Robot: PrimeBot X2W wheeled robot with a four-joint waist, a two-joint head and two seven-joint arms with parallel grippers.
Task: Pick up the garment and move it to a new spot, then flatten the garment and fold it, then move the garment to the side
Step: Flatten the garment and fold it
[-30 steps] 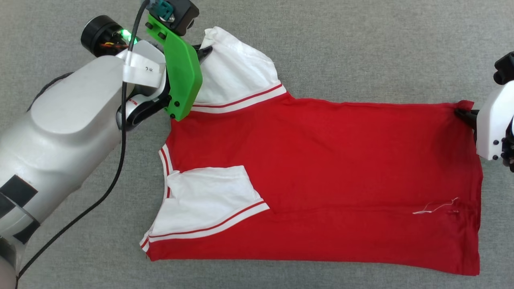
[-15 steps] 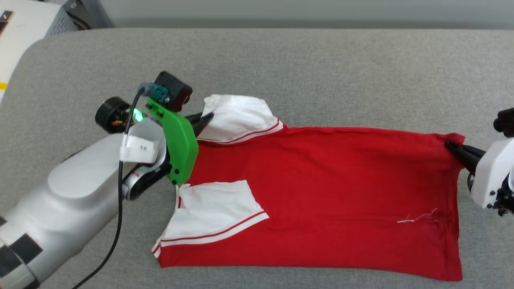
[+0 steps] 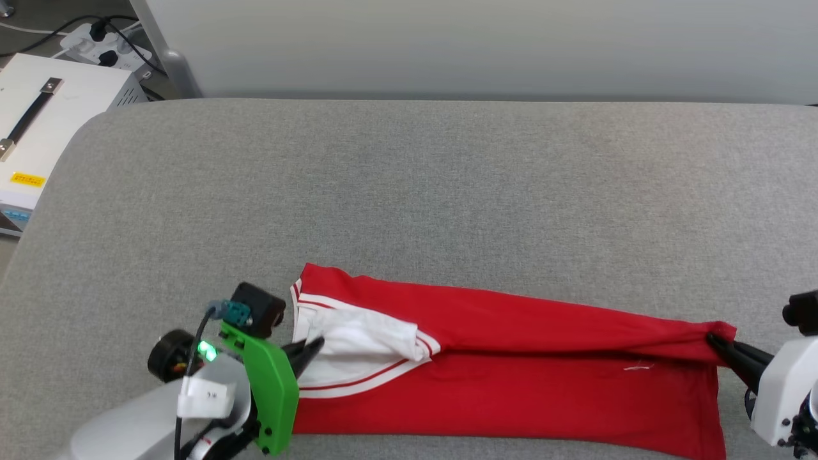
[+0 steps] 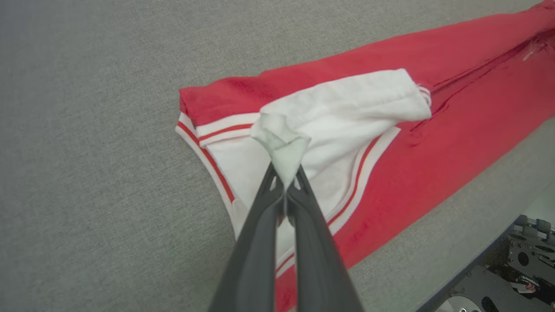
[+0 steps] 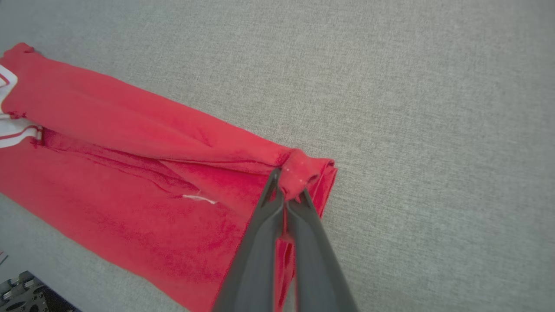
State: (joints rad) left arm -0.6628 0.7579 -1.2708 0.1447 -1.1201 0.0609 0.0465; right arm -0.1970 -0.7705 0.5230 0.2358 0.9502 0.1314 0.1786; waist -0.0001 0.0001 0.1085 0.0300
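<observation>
The garment [image 3: 511, 377] is a red T-shirt with white sleeves and striped trim, lying as a long band near the front edge of the grey table, its far half doubled over toward me. My left gripper [image 3: 314, 348] is shut on a white sleeve [image 4: 347, 108] at the band's left end; the left wrist view shows my left gripper [image 4: 284, 182] pinching a tuft of that white cloth. At the right end my right gripper [image 3: 714, 340] is shut on a bunched red hem corner [image 5: 299, 171]; my right gripper [image 5: 285, 190] has red cloth between its tips.
The grey padded table [image 3: 409, 191] stretches wide beyond the shirt. A white box with a black handle [image 3: 38, 121] stands off the table's far left, with a power strip and cables behind it. A pale wall runs along the table's far edge.
The camera has tilted up, showing the far table edge. Both grippers have carried the shirt's far edge toward me, folding the flat shirt into a narrow band; the top sleeve now lies over the lower one.
</observation>
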